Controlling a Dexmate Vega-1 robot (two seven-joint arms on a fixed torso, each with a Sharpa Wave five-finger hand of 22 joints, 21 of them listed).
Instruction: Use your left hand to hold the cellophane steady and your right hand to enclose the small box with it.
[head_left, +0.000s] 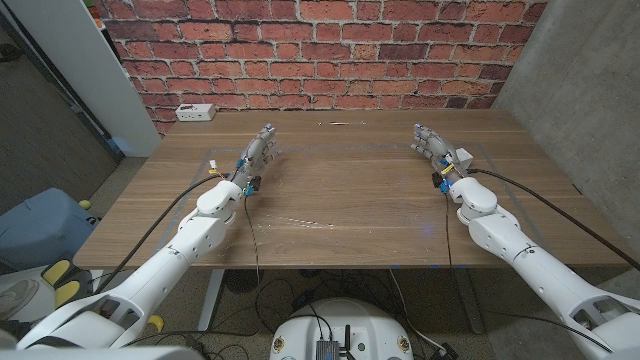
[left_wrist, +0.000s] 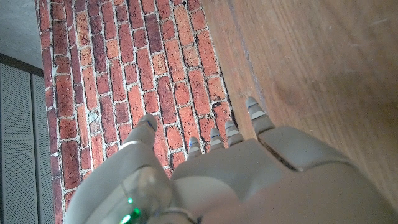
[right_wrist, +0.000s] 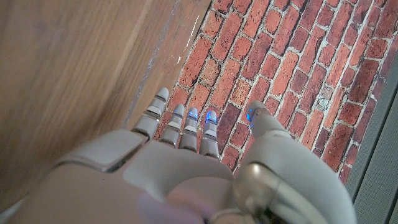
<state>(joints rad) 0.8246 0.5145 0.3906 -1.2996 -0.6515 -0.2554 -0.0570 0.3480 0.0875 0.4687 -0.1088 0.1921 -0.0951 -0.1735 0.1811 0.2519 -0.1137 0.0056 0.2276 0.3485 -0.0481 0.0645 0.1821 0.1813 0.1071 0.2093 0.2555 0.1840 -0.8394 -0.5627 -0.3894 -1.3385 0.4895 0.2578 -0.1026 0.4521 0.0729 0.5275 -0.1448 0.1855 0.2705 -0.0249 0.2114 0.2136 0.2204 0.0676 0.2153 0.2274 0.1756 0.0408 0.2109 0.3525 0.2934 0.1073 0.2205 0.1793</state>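
Left hand (head_left: 259, 152) stands out over the table's (head_left: 350, 200) left side, fingers stretched toward the brick wall (head_left: 320, 50) and a little apart, nothing in its grasp. Over on the other side, the right hand (head_left: 432, 143) mirrors it, fingers extended and holding nothing, and just beside it, on its outer side, sits the small white box (head_left: 463, 158), so close that I cannot tell whether they touch. Cellophane (head_left: 330, 215) lies spread flat across the middle of the table between the two arms, barely visible, caught mostly by its glinting creases and a faint edge near the far side; the left hand sits near that sheet's left edge, and whether it presses on it I cannot tell. From the left wrist, the left hand (left_wrist: 249, 180) shows its palm side, fingertips (left_wrist: 252, 107) pointing at the wall (left_wrist: 124, 74), wood (left_wrist: 323, 62) running alongside. From the right wrist, same story: the right hand (right_wrist: 186, 180), fingertips (right_wrist: 161, 96) lit blue in places, brick (right_wrist: 292, 56) ahead, table (right_wrist: 74, 74) beside. Back at the far left corner of the table, a white power strip (head_left: 195, 112) rests by the wall.
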